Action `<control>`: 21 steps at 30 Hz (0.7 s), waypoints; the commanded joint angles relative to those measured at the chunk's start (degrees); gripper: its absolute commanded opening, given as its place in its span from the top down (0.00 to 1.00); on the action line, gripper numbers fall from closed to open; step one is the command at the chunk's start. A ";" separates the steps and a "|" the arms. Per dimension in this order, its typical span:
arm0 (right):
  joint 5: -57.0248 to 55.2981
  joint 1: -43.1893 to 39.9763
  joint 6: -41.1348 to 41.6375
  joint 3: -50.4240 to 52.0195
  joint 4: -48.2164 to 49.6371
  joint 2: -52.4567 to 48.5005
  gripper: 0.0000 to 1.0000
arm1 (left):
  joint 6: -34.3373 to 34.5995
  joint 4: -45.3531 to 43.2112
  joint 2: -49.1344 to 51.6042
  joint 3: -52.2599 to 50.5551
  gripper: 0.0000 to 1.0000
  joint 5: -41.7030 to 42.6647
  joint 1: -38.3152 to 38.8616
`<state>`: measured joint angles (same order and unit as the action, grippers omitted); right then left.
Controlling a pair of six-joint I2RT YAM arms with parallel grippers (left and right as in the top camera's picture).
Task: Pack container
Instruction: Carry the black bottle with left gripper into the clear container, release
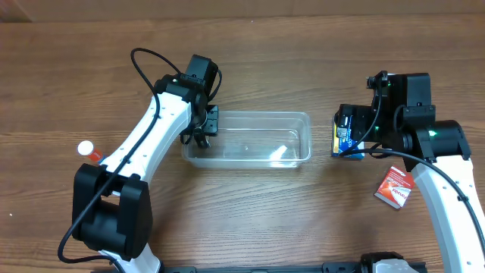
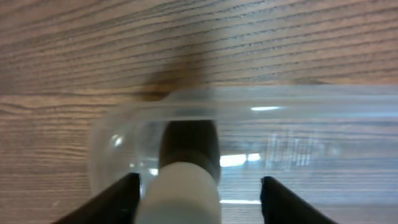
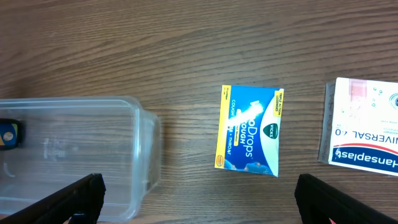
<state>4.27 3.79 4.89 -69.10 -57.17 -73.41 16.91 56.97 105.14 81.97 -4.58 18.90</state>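
Note:
The clear plastic container [image 1: 292, 121] lies at the table's middle; it also shows in the left wrist view [image 2: 311, 102] and the right wrist view [image 3: 74, 118]. My left gripper [image 1: 198, 138] hangs over its left end, open [image 2: 200, 180]. A small dark bottle with a white cap [image 2: 186, 186] sits between the fingers, close to the left finger and apart from the right one. My right gripper [image 1: 358, 142] is wide open [image 3: 199, 183] above the table, just over a blue cough-drops box [image 3: 250, 130], which also shows in the overhead view [image 1: 345, 138].
A white and red box [image 1: 395, 187] lies right of the blue box and also shows in the right wrist view [image 3: 364, 134]. A small orange bottle with a white cap [image 1: 89, 150] stands at the far left. The dark bottle's blue-yellow label [image 3: 7, 134] shows at the container's left end.

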 commanded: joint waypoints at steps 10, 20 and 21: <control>0.13 0.22 -0.17 -1.75 0.00 0.46 0.00 | -0.20 1.09 -0.04 3.41 0.22 -0.92 -0.11; 0.11 0.22 -0.20 -1.75 0.00 0.46 0.00 | 2.34 17.55 -0.35 28.72 0.00 -6.25 -1.79; 0.11 0.22 -0.20 -1.75 0.00 0.46 0.00 | 3.78 19.78 -0.85 31.50 0.00 -7.30 -3.06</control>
<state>4.29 3.79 4.86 -69.12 -57.25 -73.41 16.82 71.37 105.14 103.79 -6.42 18.68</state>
